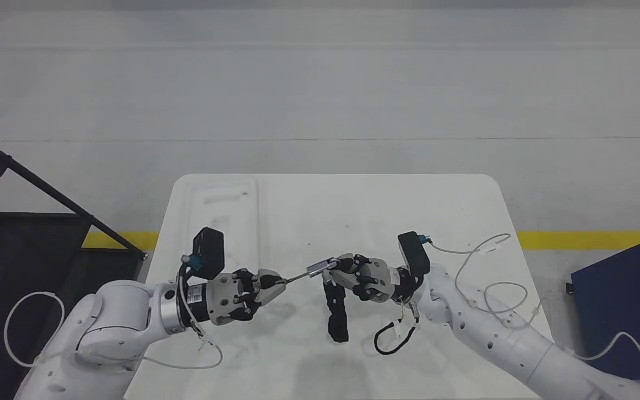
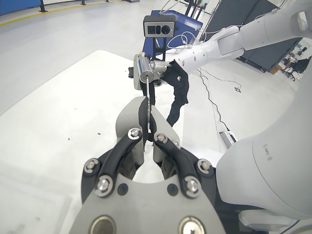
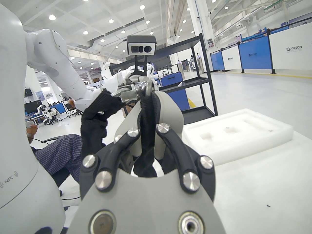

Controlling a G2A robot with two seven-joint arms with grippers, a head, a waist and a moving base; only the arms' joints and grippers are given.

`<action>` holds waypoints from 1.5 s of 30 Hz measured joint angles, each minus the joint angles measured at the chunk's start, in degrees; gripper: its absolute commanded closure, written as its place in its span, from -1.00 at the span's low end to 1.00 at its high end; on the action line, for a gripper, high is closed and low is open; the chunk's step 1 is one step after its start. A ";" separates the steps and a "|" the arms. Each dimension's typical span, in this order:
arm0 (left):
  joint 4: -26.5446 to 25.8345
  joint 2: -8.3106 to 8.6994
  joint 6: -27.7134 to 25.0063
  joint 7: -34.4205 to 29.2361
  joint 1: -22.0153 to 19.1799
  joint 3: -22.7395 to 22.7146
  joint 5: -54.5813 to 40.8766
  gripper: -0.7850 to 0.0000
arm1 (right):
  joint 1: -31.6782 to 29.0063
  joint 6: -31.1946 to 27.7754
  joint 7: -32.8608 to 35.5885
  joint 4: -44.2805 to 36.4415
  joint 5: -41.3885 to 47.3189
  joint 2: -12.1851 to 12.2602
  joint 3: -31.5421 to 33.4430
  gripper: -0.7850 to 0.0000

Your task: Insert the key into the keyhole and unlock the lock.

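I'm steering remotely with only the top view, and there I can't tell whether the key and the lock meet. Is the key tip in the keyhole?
Observer: Yes. In the left wrist view the tip of the key sits in the keyhole on the round chrome end of the lock. I cannot tell how deep it is.
Operator: Is the key held squarely?
Observer: The left gripper is shut on its head, and the blade runs straight out between the fingers.
Operator: And the lock?
Observer: The right wrist view shows the right gripper shut on the lock's black-sleeved part, with the chrome body past the fingertips.
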 measured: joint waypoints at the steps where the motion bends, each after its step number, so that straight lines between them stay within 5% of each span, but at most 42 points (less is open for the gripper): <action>1: -0.05 0.02 0.03 0.07 0.02 0.00 0.22 1.00 | 0.00 0.00 0.00 0.00 0.00 0.00 0.00 1.00; 45: -5.12 1.31 6.48 -4.65 -2.46 1.05 0.66 1.00 | 0.00 0.00 0.00 0.00 0.00 0.00 0.00 1.00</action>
